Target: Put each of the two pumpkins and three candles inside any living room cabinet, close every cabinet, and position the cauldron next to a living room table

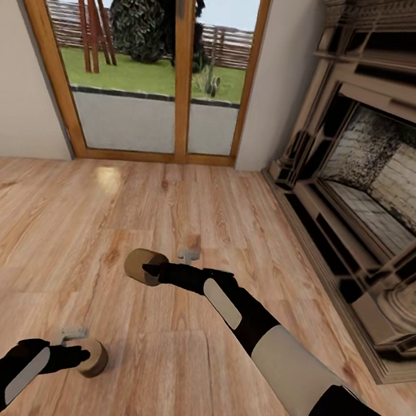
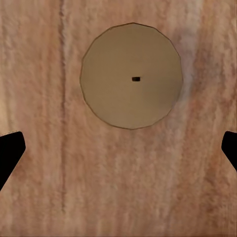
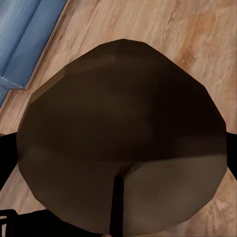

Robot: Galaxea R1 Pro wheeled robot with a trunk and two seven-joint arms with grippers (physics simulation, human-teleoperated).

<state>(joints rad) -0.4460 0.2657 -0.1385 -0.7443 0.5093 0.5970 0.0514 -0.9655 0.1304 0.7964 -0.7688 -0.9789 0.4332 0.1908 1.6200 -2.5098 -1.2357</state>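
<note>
My right gripper [image 1: 150,269] is shut on a candle [image 1: 138,265], a stubby beige cylinder held on its side above the plank floor in the middle of the head view. Up close, that candle [image 3: 123,133] looks dark, with black finger edges on both sides of it. A second candle [image 1: 94,358] stands on the floor at the lower left. My left gripper [image 1: 70,353] hovers right beside and over it, open. From above, this candle's flat top [image 2: 131,76] shows its wick dot, and the black fingertips [image 2: 9,153] stand wide apart.
A stone-framed fireplace [image 1: 384,188] runs along the right side. Glass doors [image 1: 157,60] with wooden frames face a garden straight ahead. A blue sofa edge [image 3: 29,34] lies beyond the held candle. Light wood plank floor [image 1: 65,227] stretches between them.
</note>
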